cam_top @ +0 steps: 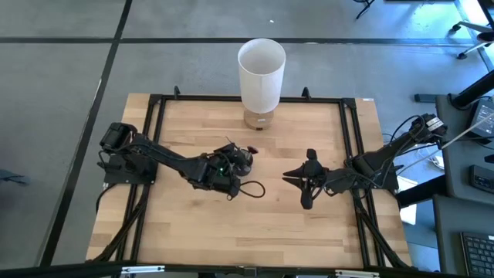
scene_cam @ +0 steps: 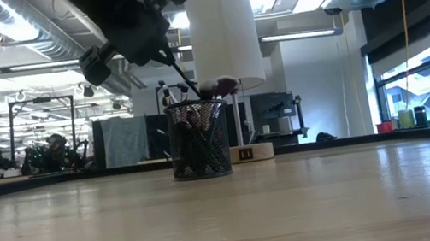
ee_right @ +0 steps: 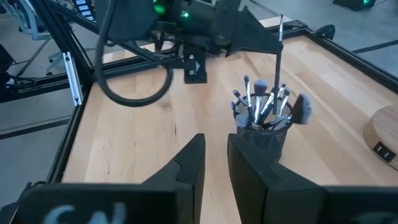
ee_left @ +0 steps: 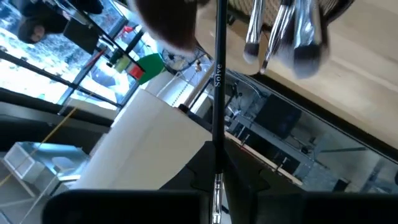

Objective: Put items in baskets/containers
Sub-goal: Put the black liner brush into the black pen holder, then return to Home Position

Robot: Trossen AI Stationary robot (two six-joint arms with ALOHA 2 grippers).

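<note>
A small dark wire-mesh round cup point(ee_right: 263, 132) stands on the pale wooden worktop point(cam_top: 193, 232), in front of the tall white cylindrical lamp on a wooden base point(cam_top: 261, 77). It is packed with thin makeup brushes point(ee_right: 261, 102), handles down and silver ferrules and pale or dark bristle tips fanning above the rim. The left gripper point(cam_top: 241, 160) hangs over the cup, jaws clenched on one slim dark-handled makeup brush point(ee_left: 218, 93), held upright with its handle end pointing down toward the cup's mouth. Small pale lettering runs along that handle, too blurred to read surely. The right gripper point(cam_top: 302, 179) hangs high above the worktop well apart from the cup, jaws slightly parted and holding nothing.
</note>
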